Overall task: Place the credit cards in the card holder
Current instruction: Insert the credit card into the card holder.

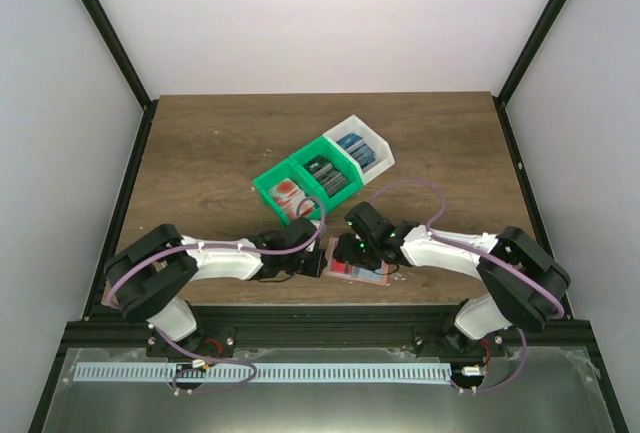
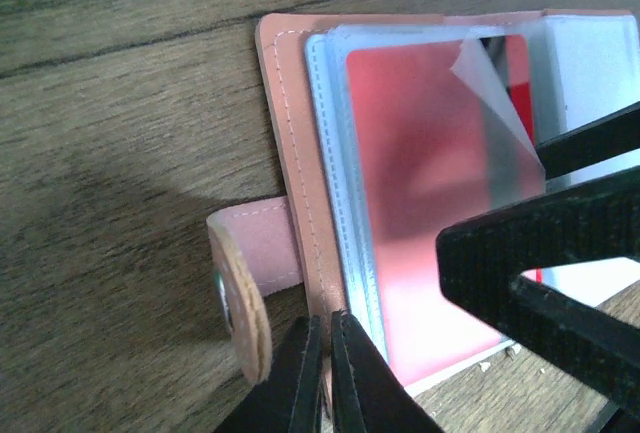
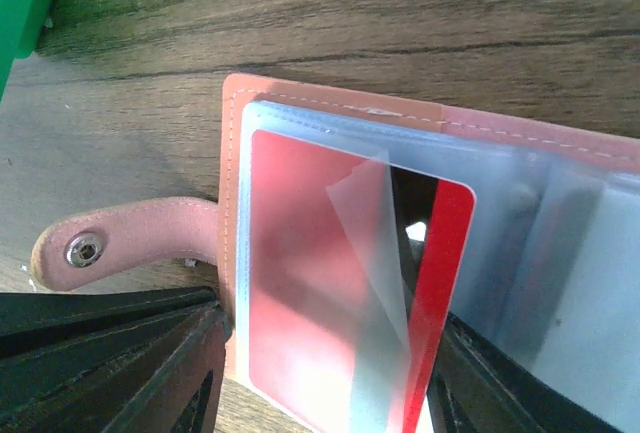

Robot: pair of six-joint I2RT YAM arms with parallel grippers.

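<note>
The salmon card holder [image 1: 372, 275] lies open near the table's front edge, its snap tab [image 3: 120, 238] sticking out to the side. A red credit card [image 3: 300, 253] sits most of the way inside a clear sleeve, and its red and black edge pokes out. My left gripper [image 2: 327, 328] is shut on the card holder's stitched edge [image 2: 290, 133]. My right gripper [image 3: 330, 353] is open. One finger is beside the holder's edge and the other behind the card's free edge. I cannot tell whether they touch it. More credit cards [image 1: 325, 175] lie in the bins.
Two green bins [image 1: 300, 185] and a white bin [image 1: 365, 148] stand in a diagonal row just behind the grippers. They hold red-and-white, dark and blue cards. Both arms [image 1: 215, 258] meet over the card holder [image 2: 290, 133], close to the black front rail [image 1: 320, 325].
</note>
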